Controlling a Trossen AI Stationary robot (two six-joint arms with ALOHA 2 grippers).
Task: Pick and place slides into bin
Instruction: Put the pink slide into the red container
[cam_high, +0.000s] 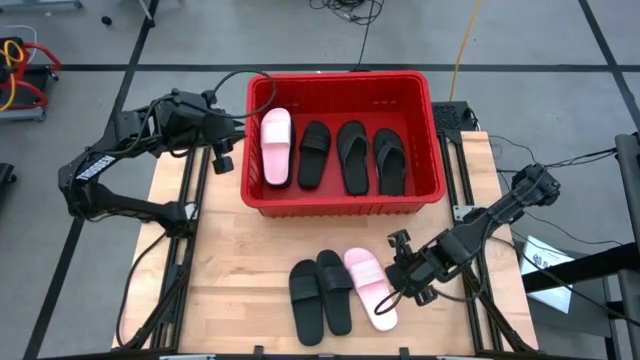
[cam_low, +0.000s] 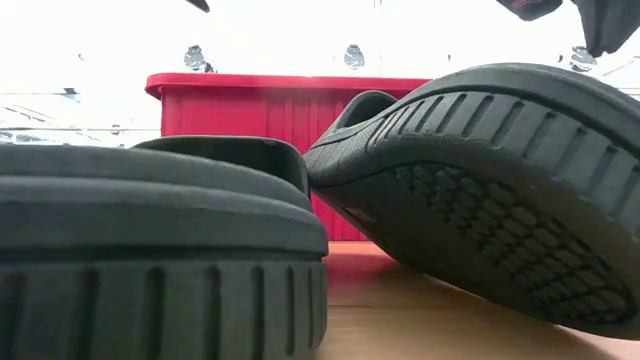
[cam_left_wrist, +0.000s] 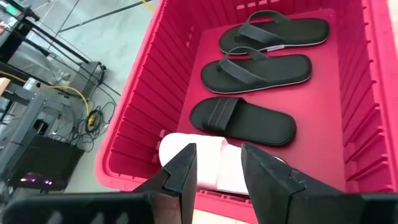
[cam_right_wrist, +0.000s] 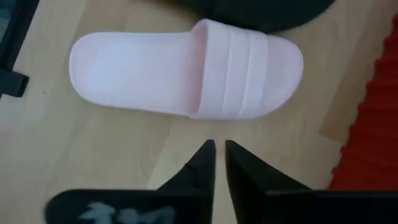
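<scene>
Grey floor with dark tape lines surrounds a light wooden table (cam_high: 250, 270), and cables lie on the floor beyond its far edge. On the far half of the table stands the red bin (cam_high: 342, 200), a ribbed plastic crate.

Inside the bin are five slides, four of them side by side, all pointing along the same direction. At the left is one pale pink slide (cam_high: 276, 146), next to it a black band slide (cam_high: 314, 154), and then two black flip-flops (cam_high: 370, 158) toward the right wall. They are near each other, and the pink one lies on top of another black slide.

On the near part of the table three more slides lie together: a pair of black band slides (cam_high: 321, 295), touching each other, and just to their right the second pink slide (cam_high: 371, 287), which lies at an angle. In the low view the black soles fill almost the whole picture, with the bin behind them.

Beside the left wall of the bin hangs the left gripper (cam_left_wrist: 219, 171), to the left of the pink slide there; its fingers (cam_left_wrist: 184, 168) stand apart and hold nothing. At the right of the table, the right gripper (cam_right_wrist: 219, 155) is just beside the pink slide on the table, its fingers nearly together with only a thin gap, and nothing is between them.
</scene>
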